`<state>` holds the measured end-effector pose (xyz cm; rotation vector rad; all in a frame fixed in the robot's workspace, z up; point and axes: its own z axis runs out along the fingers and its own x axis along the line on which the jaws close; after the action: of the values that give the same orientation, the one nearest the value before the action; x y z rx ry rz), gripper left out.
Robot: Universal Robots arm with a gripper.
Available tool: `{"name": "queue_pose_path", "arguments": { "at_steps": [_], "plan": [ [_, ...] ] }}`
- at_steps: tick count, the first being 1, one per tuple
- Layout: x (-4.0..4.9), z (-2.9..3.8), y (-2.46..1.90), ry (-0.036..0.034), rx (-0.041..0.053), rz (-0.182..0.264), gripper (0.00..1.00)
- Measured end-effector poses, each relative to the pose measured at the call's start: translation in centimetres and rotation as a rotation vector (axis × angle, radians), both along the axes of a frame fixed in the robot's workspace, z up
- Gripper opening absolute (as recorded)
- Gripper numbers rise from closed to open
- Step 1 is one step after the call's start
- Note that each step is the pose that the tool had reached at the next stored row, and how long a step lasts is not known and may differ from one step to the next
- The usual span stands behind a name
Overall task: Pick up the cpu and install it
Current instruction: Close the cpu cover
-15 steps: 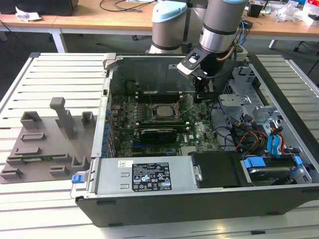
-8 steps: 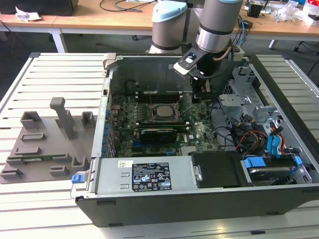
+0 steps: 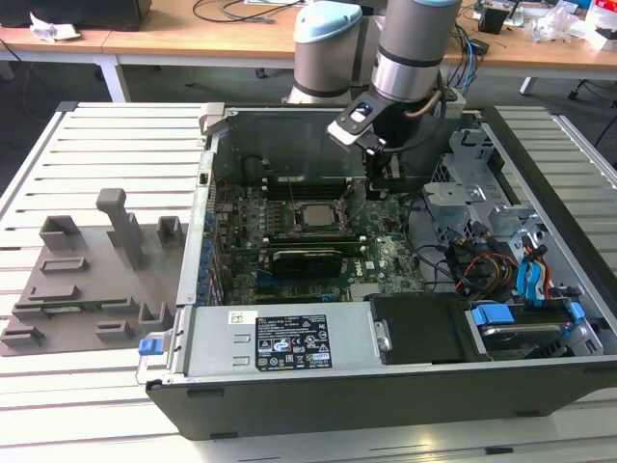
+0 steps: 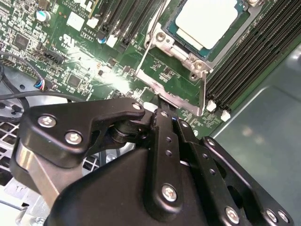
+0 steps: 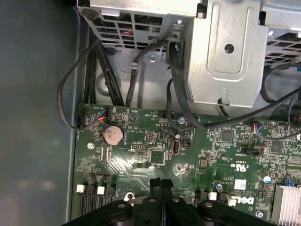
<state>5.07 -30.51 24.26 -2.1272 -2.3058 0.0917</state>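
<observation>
Saw the cpu (image 3: 313, 214) lying flat in the socket (image 4: 165, 41), near the middle of the board (image 5: 141, 141). Found the tool (image 5: 160, 182) pinched shut, holding nothing, low over the board just beside the socket. Could have bumped the thin lever (image 4: 150, 40) or scratched tiny parts, if pushed lower or sideways. Could have knocked the cpu crooked too.

Robotics lab, set up for computer assembly.
Indicated by industrial arm (image 3: 419, 58) mounted at slatted metal desk (image 3: 116, 125), opened computer case (image 3: 386, 400) with exposed green motherboard (image 3: 386, 258), grey fixture tray (image 3: 77, 289) with upright holders alongside, and long wooden desk (image 3: 193, 39) behind, strewn with cables (image 3: 231, 12).
</observation>
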Motion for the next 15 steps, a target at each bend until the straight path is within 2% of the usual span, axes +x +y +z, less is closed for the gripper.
{"name": "queue_pose_path", "arguments": {
  "at_steps": [15],
  "plan": [
    [-1.86,0.00,0.00,0.0000,0.0000,0.000,0.11]
  ]
}}
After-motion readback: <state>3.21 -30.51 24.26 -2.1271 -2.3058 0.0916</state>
